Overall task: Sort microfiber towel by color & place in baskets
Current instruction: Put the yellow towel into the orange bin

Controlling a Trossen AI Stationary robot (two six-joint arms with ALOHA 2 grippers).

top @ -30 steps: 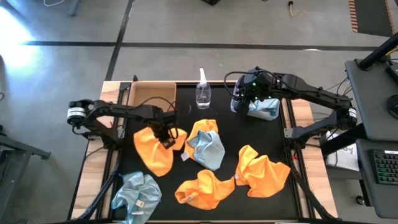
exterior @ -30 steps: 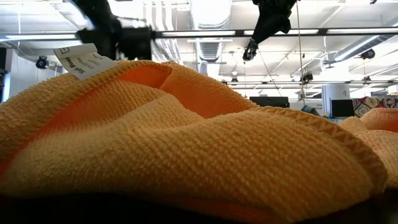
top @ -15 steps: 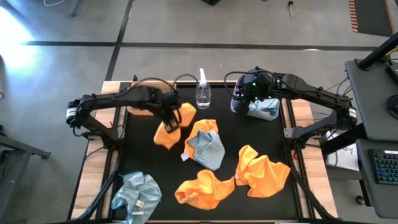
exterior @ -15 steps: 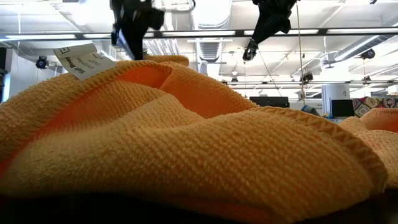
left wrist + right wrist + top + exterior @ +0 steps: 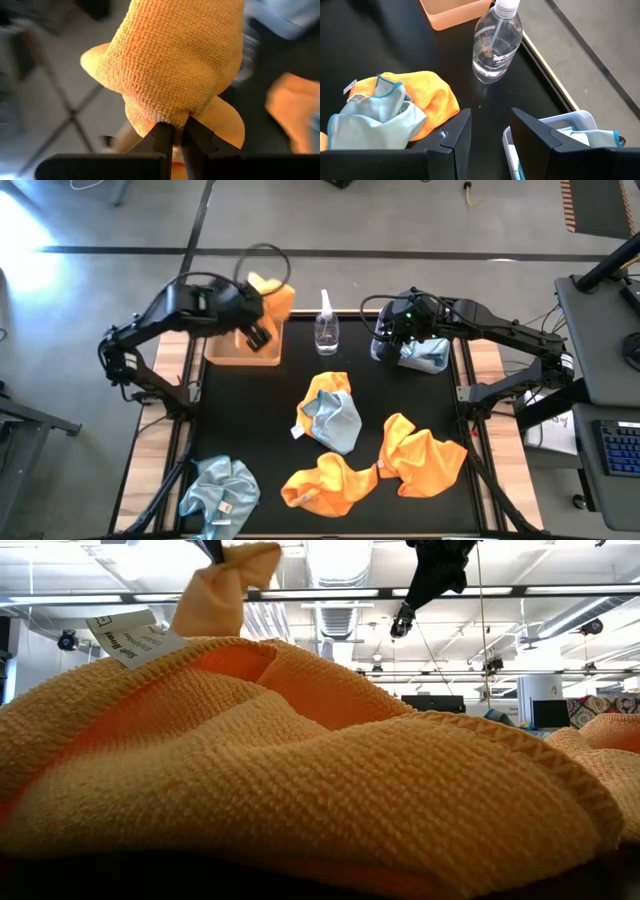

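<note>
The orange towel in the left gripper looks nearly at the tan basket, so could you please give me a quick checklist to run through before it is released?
1. Grip: the left gripper is shut on the orange towel, pinched at a fold. Ok.
2. Towel over the tan basket: in the high view it hangs at the basket's far right corner, partly past the rim. Not ok yet.
3. Colour match: the basket holds nothing yet to compare with. Cannot tell.
4. Spray bottle stands upright beside the basket, apart from the towel. Ok.
5. Right gripper waits open beside the grey-blue basket, out of the way. Ok.
</note>
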